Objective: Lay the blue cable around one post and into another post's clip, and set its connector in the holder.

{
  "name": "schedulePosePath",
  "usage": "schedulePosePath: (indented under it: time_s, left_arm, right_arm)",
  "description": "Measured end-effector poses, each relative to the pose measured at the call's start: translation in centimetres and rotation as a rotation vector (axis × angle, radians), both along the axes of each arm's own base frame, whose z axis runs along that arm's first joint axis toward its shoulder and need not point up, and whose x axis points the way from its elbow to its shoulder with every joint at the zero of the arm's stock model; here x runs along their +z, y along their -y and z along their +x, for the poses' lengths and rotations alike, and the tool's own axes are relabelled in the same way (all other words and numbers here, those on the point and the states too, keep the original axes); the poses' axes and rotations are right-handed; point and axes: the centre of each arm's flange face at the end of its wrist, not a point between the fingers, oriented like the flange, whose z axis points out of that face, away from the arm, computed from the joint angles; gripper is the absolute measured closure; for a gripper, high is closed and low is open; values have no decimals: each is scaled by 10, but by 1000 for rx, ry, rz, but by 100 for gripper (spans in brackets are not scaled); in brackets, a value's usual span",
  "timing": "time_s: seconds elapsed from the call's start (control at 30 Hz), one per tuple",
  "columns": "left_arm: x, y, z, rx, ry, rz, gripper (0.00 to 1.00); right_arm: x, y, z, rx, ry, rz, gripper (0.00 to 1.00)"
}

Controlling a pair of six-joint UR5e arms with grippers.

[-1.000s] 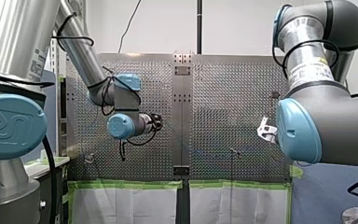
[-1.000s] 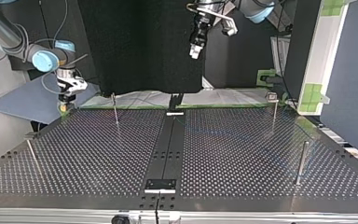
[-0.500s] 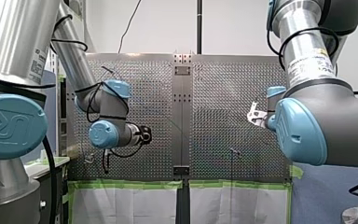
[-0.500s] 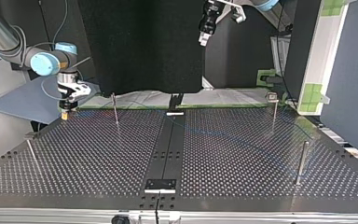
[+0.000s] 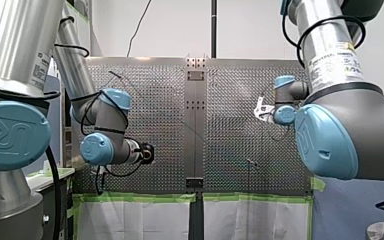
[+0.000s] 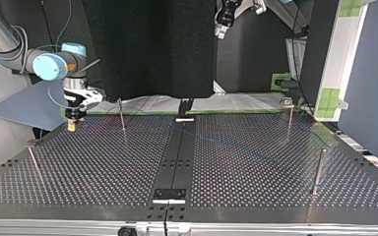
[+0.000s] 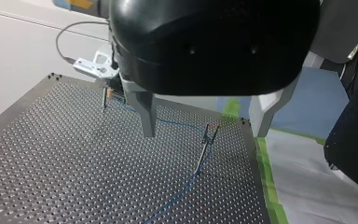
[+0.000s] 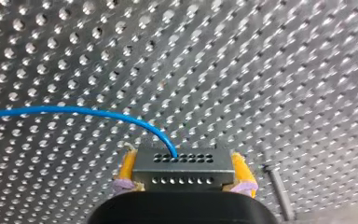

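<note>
Pinching connector (image 8: 183,164), right tool (image 8: 183,182).

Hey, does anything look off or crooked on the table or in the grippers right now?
Nothing stands out. The connector sits square in my right gripper, and the blue cable leaves it in a smooth, unkinked curve over the table.

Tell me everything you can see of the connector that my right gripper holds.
The connector is a small rectangular block, grey and metallic in look, with two rows of small round holes. The blue cable enters one hole of the row farther from my right gripper and curves away over the perforated table. That gripper is shut on it, one yellow pad against each end.
</note>
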Motion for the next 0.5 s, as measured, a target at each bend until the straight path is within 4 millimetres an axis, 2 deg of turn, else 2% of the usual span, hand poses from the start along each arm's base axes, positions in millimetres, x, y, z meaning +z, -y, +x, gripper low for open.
schedulePosePath:
  time_s: [0.13, 0.5]
  left_arm:
    - [0, 0, 0, 0, -1, -1, 0]
    - [0, 0, 0, 1, -1, 2, 0]
  right_arm:
    - [15, -8, 0, -5, -24, 2, 100]
    - [34, -36, -20, -57, -32, 36, 100]
